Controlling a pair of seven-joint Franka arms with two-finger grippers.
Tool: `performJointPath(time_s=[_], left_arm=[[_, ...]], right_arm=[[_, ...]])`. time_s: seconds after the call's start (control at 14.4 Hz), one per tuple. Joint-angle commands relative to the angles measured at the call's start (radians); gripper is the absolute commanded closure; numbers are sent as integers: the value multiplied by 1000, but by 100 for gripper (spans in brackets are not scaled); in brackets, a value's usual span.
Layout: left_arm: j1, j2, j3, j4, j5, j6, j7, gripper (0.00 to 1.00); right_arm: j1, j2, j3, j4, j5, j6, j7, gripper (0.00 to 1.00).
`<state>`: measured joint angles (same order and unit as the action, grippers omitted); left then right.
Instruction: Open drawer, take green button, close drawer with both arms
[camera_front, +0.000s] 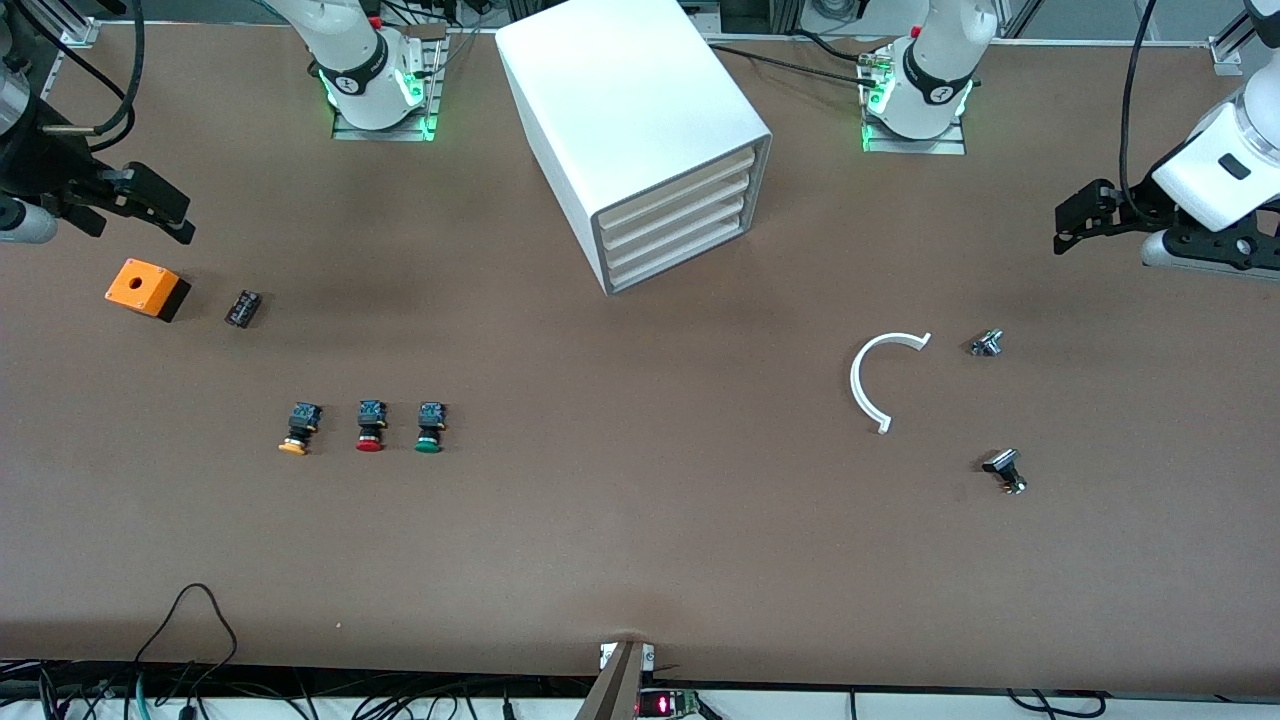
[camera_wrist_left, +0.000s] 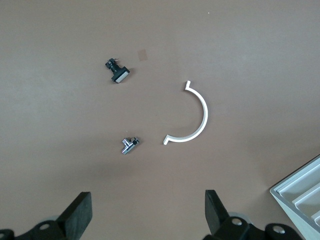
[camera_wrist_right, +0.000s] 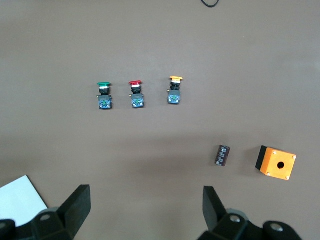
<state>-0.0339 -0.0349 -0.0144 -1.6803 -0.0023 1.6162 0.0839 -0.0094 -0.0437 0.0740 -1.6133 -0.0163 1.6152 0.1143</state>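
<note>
The white cabinet (camera_front: 620, 110) stands between the arms' bases, and its four cream drawer fronts (camera_front: 676, 226) are all shut. One of its corners shows in the left wrist view (camera_wrist_left: 300, 192). The green-capped button (camera_front: 429, 427) lies on the table, nearer the front camera and toward the right arm's end; it also shows in the right wrist view (camera_wrist_right: 104, 95). My right gripper (camera_front: 165, 208) is open and empty, in the air at the right arm's end of the table (camera_wrist_right: 147, 207). My left gripper (camera_front: 1075, 218) is open and empty, in the air at the left arm's end (camera_wrist_left: 148, 212).
A red-capped button (camera_front: 370, 426) and an orange-capped one (camera_front: 296, 429) lie beside the green one. An orange box (camera_front: 147, 288) and a small black part (camera_front: 243, 308) lie under the right gripper. A white curved piece (camera_front: 868, 385) and two small metal parts (camera_front: 986, 343) (camera_front: 1006, 470) lie toward the left arm's end.
</note>
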Motion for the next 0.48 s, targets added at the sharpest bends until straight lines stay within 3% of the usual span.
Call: performJointPath(time_s=[0.0, 0.42], left_arm=[[-8, -20, 10, -18, -1, -12, -9, 1], [-6, -17, 11, -16, -2, -12, -7, 1]], right_arm=[[-6, -12, 1, -2, 4, 3, -48, 1], [-6, -8, 3, 0, 2, 3, -36, 1]])
